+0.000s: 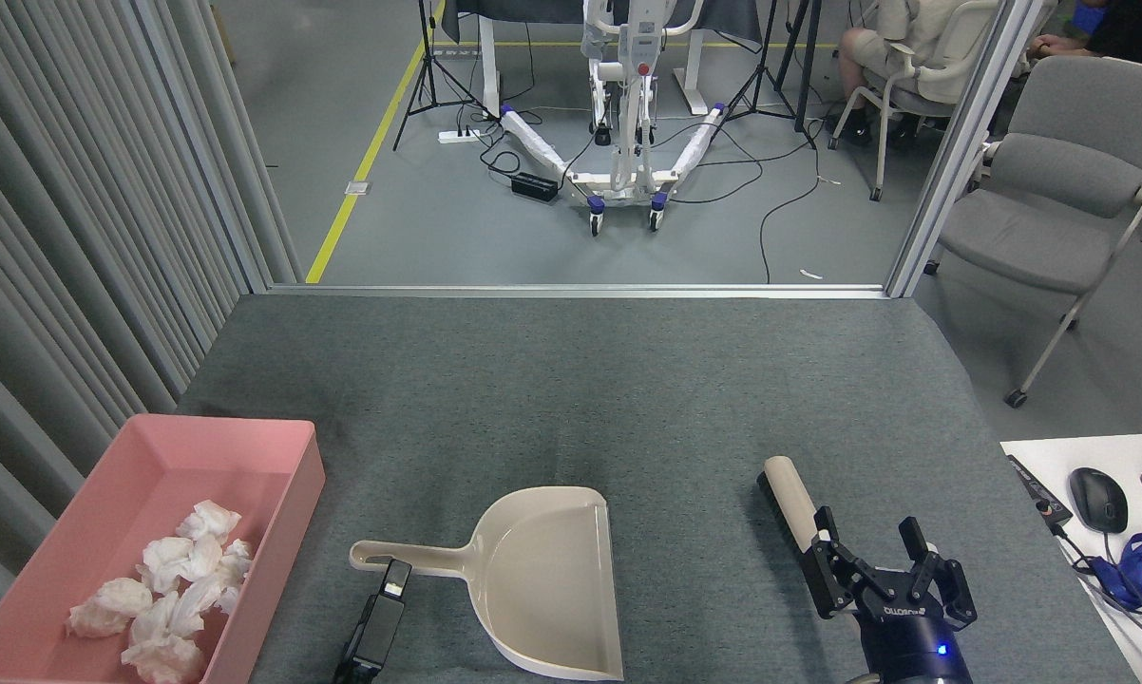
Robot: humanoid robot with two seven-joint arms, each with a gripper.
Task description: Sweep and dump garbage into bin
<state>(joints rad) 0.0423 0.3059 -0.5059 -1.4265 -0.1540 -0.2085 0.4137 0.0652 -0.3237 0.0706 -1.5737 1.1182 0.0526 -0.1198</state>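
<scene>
Grey carpet (571, 380) is bare of wads: the garbage (167, 598) sits in the bin (276, 446) at left, so the dustpan (542, 579) lies empty. Left gripper (395, 581), edge-on, cannot be judged; right gripper (875, 560) spreads wide over the brush (785, 489), holding nothing.

Black right end effector (877, 562) bears white lettering and a blue light.

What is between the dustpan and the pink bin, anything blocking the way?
The left gripper. Otherwise only bare grey mat lies between the dustpan and the bin, and the tissue wads are already inside it.
</scene>
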